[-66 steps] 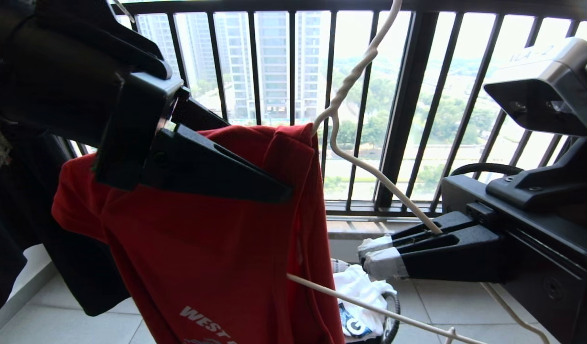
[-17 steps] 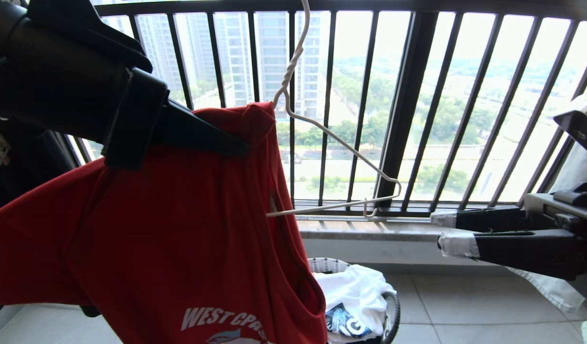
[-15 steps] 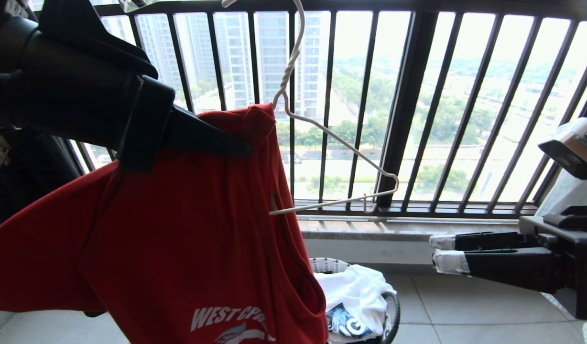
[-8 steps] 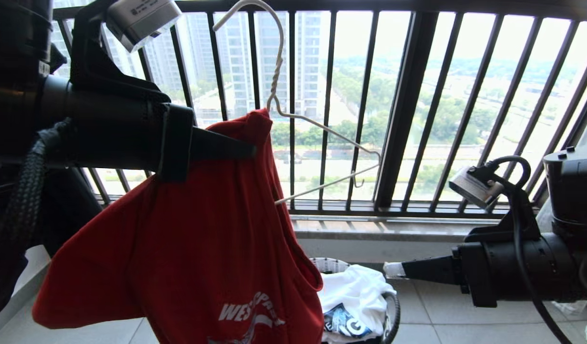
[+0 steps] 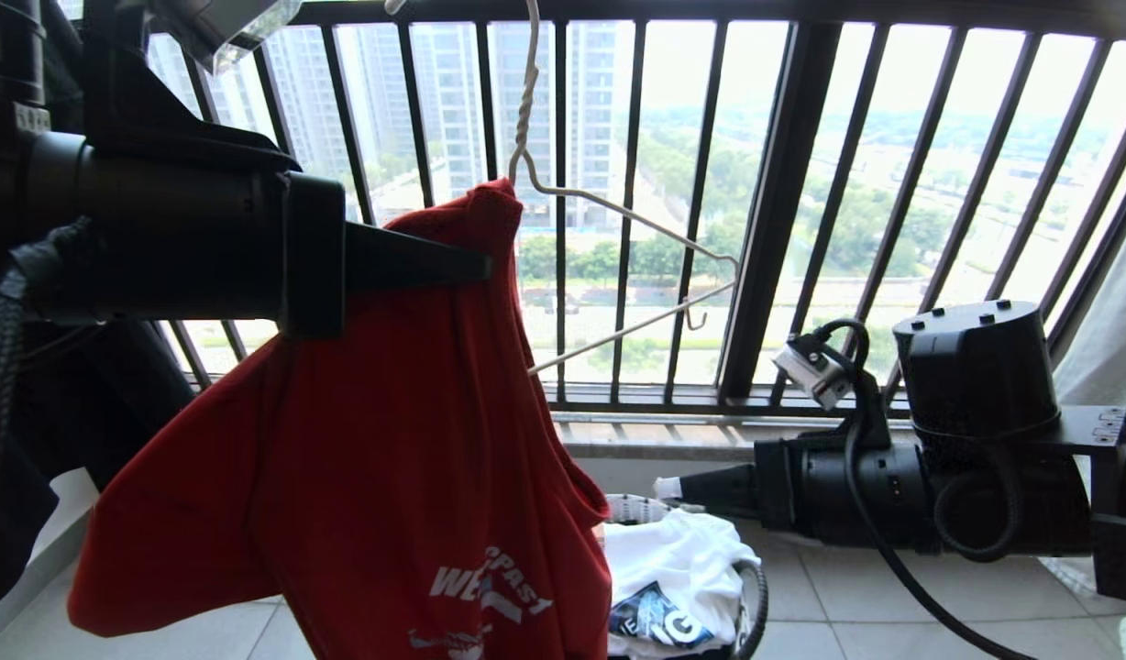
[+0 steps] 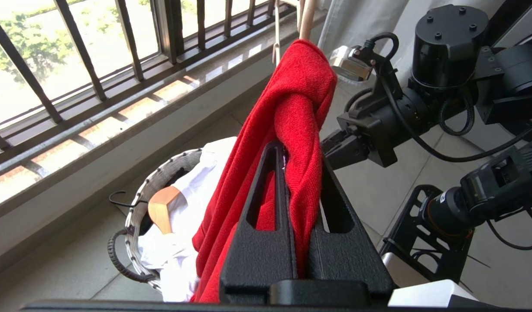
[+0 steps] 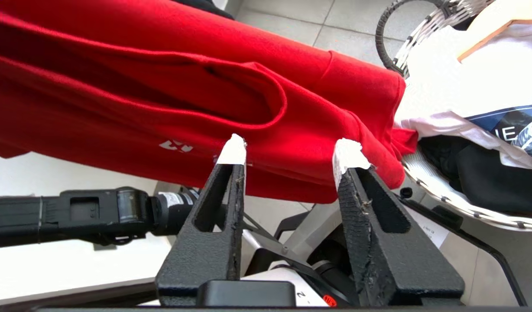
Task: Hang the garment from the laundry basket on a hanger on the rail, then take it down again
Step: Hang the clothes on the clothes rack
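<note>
- Where my left gripper (image 6: pixel 303 173) sits nearest the camera, its jaws are clamped on a bunched fold of the garment (image 5: pixel 389 440), at its top beside the hanger (image 5: pixel 618 275).
- My right gripper (image 7: pixel 287 151) stands spread, its taped fingertips (image 7: pixel 233 149) at the garment's lower cloth.
- Beyond, the laundry basket (image 5: pixel 751 596) rests on the floor, holding a white T-shirt (image 5: pixel 682 568).

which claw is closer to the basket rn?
Right. Right claw sits open at the shirt's lower cloth; left claw is higher, clamped on the red shirt.
</note>
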### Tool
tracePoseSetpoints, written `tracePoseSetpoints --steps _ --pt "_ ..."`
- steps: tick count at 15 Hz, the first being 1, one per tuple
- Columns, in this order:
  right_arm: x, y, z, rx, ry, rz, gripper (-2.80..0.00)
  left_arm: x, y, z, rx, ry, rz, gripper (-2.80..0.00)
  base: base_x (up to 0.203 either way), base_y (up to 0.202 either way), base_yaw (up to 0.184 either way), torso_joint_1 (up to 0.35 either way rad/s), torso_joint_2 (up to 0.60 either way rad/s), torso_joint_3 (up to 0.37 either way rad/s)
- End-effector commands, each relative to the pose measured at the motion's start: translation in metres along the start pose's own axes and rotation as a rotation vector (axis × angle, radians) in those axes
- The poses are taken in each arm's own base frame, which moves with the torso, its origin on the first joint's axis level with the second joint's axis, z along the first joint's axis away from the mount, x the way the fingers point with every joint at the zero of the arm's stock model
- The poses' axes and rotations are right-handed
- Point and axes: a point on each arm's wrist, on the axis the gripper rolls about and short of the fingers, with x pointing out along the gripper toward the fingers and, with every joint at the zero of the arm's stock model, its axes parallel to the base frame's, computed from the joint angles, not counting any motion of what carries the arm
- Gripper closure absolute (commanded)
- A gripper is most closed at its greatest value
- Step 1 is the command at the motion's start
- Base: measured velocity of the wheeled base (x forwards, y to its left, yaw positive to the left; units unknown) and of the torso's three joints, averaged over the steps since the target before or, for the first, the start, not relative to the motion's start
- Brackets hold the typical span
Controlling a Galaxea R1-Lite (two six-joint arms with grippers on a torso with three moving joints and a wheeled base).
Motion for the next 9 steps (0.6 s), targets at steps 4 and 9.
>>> tracePoseSetpoints --steps 4,9 --pt "0.034 -0.017 -0.008 0.054 0.052 -0.074 -2.80 0.006 -0.004 -0.005 0.004 0.024 -0.028 0.00 0.000 0.000 0.000 0.000 0.00 0.000" --pt "0.050 -0.018 -0.017 0.041 0.062 -0.101 -2.80 0.004 -0.005 -0.004 0.004 0.015 -0.028 0.00 0.000 0.000 0.000 0.000 0.00 0.000"
